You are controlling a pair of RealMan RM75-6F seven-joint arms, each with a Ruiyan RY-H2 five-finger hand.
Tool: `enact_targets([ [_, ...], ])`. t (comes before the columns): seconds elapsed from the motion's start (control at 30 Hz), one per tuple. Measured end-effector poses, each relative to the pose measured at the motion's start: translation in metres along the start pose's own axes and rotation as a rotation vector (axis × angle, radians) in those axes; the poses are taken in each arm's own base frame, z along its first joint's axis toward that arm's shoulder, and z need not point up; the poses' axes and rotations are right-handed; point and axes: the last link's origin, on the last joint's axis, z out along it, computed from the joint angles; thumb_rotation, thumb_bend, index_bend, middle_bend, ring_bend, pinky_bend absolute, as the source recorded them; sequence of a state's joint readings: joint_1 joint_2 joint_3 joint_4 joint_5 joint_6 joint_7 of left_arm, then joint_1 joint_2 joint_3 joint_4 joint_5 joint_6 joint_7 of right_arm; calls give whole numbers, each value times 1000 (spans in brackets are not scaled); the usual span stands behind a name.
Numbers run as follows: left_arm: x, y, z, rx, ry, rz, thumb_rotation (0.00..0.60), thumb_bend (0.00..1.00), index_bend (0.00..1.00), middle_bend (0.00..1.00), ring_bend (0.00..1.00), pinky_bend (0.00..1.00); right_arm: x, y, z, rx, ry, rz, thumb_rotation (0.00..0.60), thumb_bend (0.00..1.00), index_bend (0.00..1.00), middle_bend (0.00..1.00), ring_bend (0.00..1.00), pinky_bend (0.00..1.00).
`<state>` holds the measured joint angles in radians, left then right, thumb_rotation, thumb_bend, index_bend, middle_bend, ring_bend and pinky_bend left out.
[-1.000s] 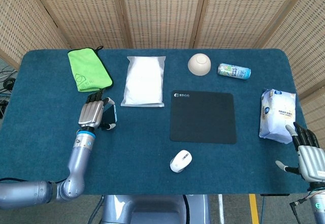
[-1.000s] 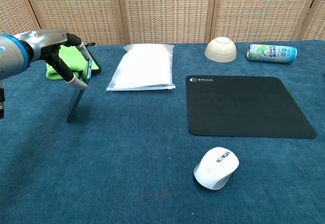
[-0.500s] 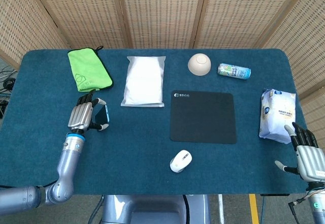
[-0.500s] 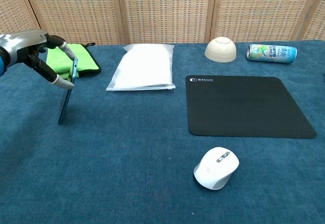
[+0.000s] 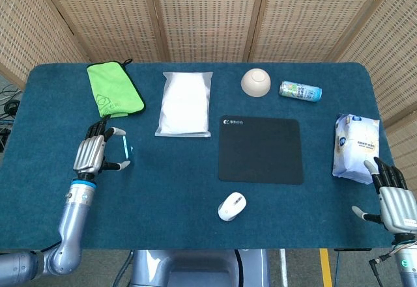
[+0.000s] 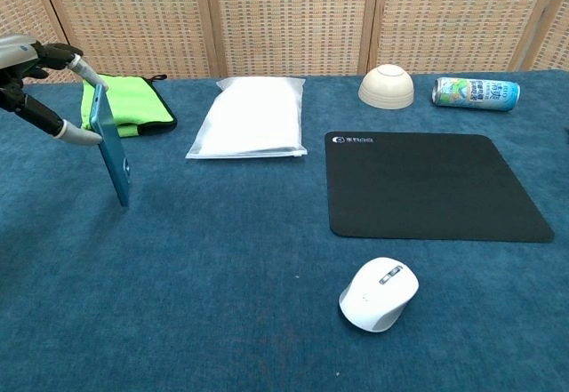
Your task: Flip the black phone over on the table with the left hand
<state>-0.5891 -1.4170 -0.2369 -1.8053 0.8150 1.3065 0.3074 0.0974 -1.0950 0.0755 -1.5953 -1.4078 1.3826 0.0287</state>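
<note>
- The left hand (image 5: 91, 155), silver-backed with dark fingers, sits over the left part of the dark blue cloth-covered table (image 5: 176, 189). It holds the slim phone in a light blue case (image 6: 111, 148) between a fingertip on the top edge and the thumb against the near long edge, the other fingers spread.
- The phone stands on its lower end on the table, tilted, its blue back toward the chest camera. It is on the inner side of the hand, towards the table's middle; from the head view only its thin edge shows.
- Behind the phone lies a folded lime-green cloth (image 5: 114, 88), well apart from it.
- The right hand (image 5: 393, 199) hovers at the table's near right edge, fingers spread and holding nothing, just short of a white plastic packet with blue print (image 5: 355, 145).
- Mid-table lie a flat white plastic pouch (image 5: 186, 103) and a black rectangular mouse pad (image 5: 260, 149), with a white computer mouse (image 5: 232, 205) nearer the front edge.
- Towards the far edge are an upturned cream bowl (image 5: 256, 82) and, beside it, a green and white drink can on its side (image 5: 300, 91).
</note>
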Motion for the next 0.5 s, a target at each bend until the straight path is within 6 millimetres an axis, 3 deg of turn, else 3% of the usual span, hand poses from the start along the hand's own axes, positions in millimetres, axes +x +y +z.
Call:
enact_targets([
  [0.27,-2,-48,-11,90,1,-4,600,373,683,0,0,0,-1,-1,0,-2,-2,-5,600,52,0,0,0,0],
  [0.5,3,-73,-22,105,16,-17,600,374,683,0,0,0,-3,-3,0,3,-5,-14,600,53,0,0,0,0],
])
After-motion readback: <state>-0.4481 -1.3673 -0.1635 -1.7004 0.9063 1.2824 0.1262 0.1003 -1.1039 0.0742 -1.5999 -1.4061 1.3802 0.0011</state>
